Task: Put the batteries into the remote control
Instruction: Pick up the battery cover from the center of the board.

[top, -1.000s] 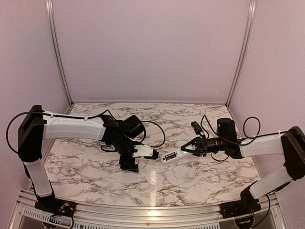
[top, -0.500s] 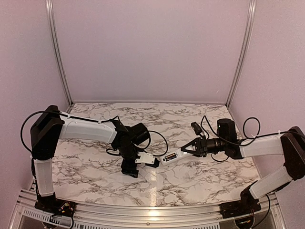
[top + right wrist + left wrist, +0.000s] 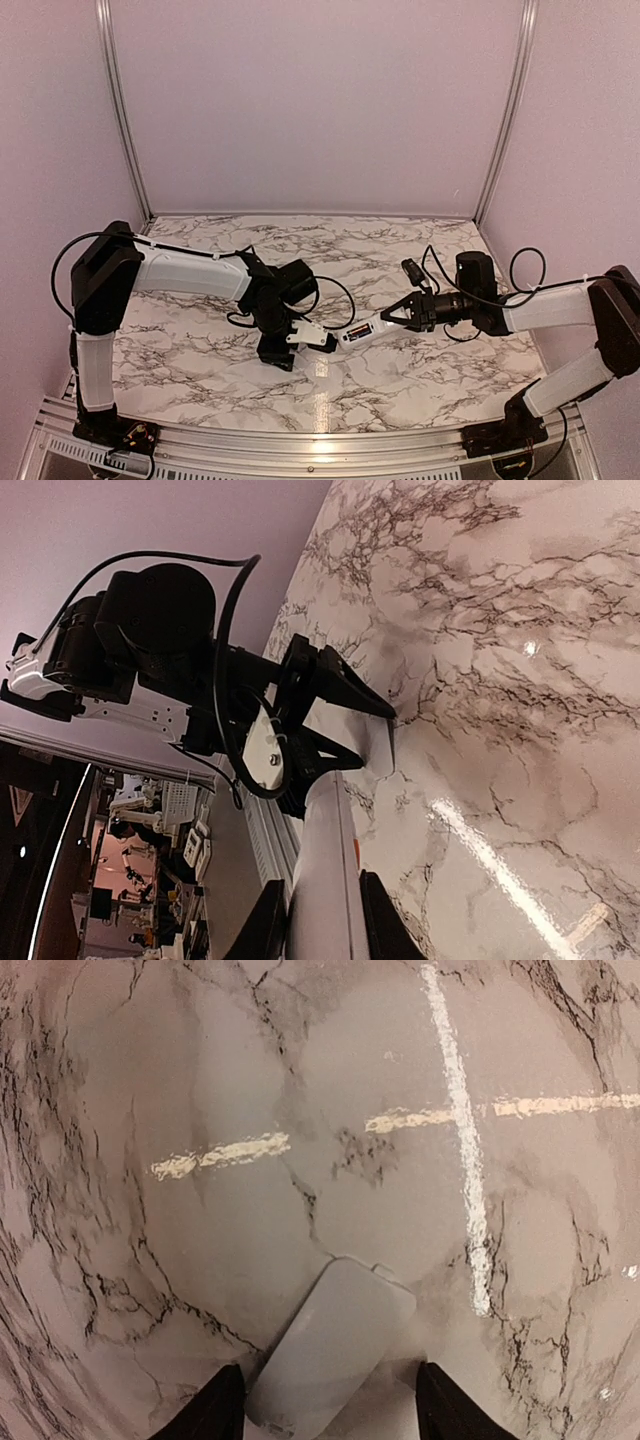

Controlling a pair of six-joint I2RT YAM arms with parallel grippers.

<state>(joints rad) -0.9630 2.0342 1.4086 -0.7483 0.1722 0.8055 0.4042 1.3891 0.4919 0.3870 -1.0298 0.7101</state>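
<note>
Left wrist view cuts off the near end of a pale flat cover [image 3: 335, 1345] between the fingers of the left hand [image 3: 330, 1410]; we cannot tell whether they pinch it. The right hand [image 3: 392, 318] is clamped on the slim white remote control [image 3: 360, 329], over the middle of the table [image 3: 420, 370], its free end just beside the cover. Its dark reddish patch is too small to read.

No writing, brand or number can be read anywhere. The remote control [image 3: 360, 329] shows only a small dark-and-red patch, too small to make out. The grey lid [image 3: 330, 1350], at 6 o'clock in the left wrist view, is blank.
</note>
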